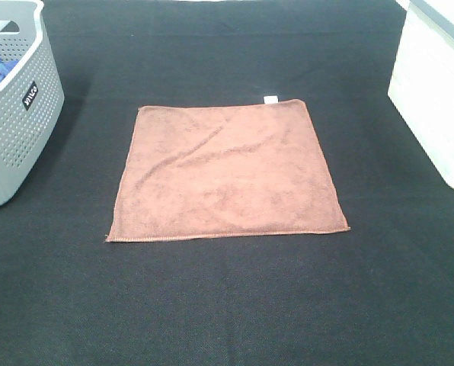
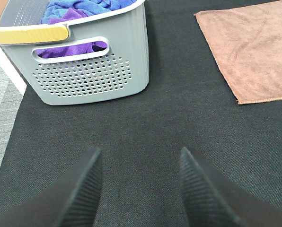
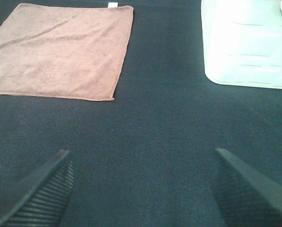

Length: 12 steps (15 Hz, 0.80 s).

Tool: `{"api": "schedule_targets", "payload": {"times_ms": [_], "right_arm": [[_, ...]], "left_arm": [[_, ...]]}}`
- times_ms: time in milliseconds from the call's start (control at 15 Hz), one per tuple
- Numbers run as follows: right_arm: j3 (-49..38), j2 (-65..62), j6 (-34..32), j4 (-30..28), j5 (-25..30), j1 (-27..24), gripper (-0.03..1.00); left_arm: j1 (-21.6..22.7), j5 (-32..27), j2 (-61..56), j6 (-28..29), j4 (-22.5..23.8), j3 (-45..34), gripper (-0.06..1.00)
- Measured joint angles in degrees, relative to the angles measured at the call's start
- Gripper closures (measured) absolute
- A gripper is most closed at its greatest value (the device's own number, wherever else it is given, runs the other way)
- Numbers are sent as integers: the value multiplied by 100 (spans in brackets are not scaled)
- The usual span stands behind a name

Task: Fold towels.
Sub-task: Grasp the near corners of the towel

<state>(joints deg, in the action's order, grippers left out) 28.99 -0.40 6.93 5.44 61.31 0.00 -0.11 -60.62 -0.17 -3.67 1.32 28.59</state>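
Out ahead of left claw (image 2: 140, 152) and right claw (image 3: 142, 152), both apart, the flat brown towel (image 1: 227, 171).

The basket (image 1: 25, 130) is cut off at the left, the bin (image 1: 433, 99) at the right; the towel tag (image 1: 271, 100) is unreadable

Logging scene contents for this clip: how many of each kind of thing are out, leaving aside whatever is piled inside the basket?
Brown towel: 1
Bins: 2, grey basket and white bin
Grippers: 2, left gripper and right gripper
Total: 5
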Motion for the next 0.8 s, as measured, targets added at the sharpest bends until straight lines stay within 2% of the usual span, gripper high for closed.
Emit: {"api": "schedule_targets", "payload": {"times_ms": [800], "right_arm": [[0, 0, 0, 0, 0, 0, 21]], "left_arm": [[0, 0, 0, 0, 0, 0, 45]]}}
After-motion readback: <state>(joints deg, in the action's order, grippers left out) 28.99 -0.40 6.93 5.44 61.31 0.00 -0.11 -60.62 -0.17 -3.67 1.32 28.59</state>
